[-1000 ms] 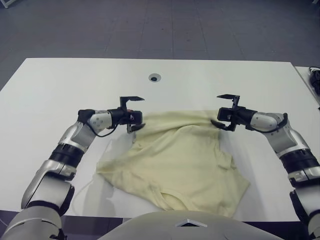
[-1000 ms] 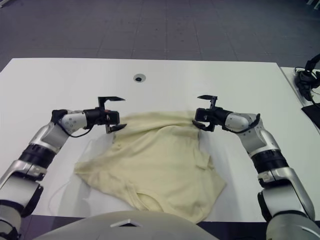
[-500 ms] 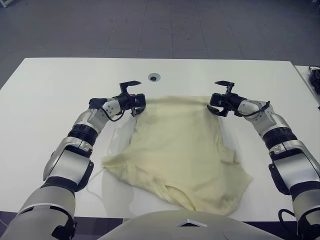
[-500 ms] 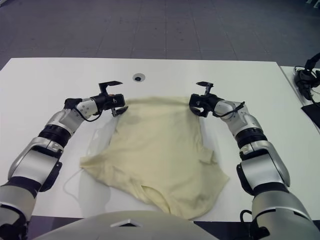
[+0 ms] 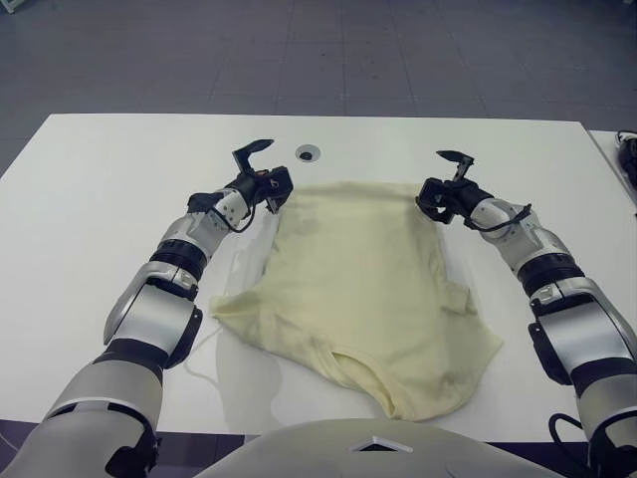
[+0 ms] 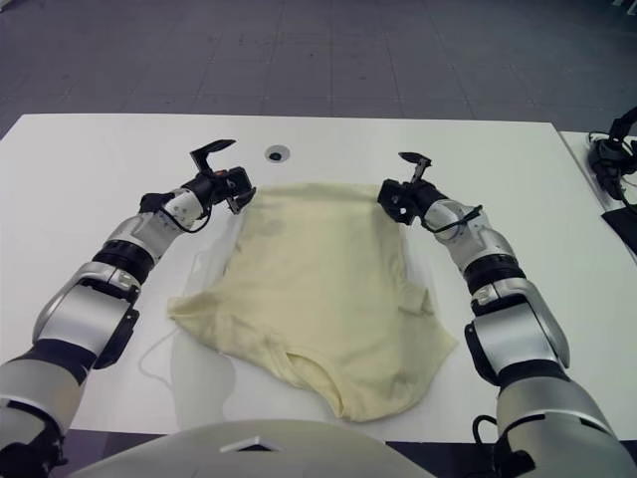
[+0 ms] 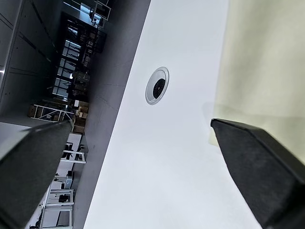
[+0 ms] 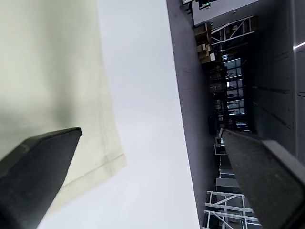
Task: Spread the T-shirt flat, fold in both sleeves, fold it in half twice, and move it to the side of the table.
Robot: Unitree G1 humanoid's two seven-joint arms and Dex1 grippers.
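The white bench [image 5: 109,189] carries the T-shirt [image 5: 358,279], which is laid at the middle, its far edge drawn out straight between the two arms. This is judged to be the spreading step. The far corners are laid wide apart so that the cloth is spread out before any sleeve is folded.

The left gripper [image 5: 270,174] hovers at the far left corner and the right gripper [image 5: 439,180] at the far right corner. Both are opened wide, and no cloth is seen clamped between the fingers. The lower finger of each is held above the shirt's edge. A round cable port [image 5: 309,152] is seen just beyond the left gripper.

The shirt is pale yellow. Its far half is laid fairly smooth, while the near half is wrinkled and slewed toward the right. What looks like the neckline is turned toward the near edge of the bench, and a small sleeve fold is bunched at the right side.
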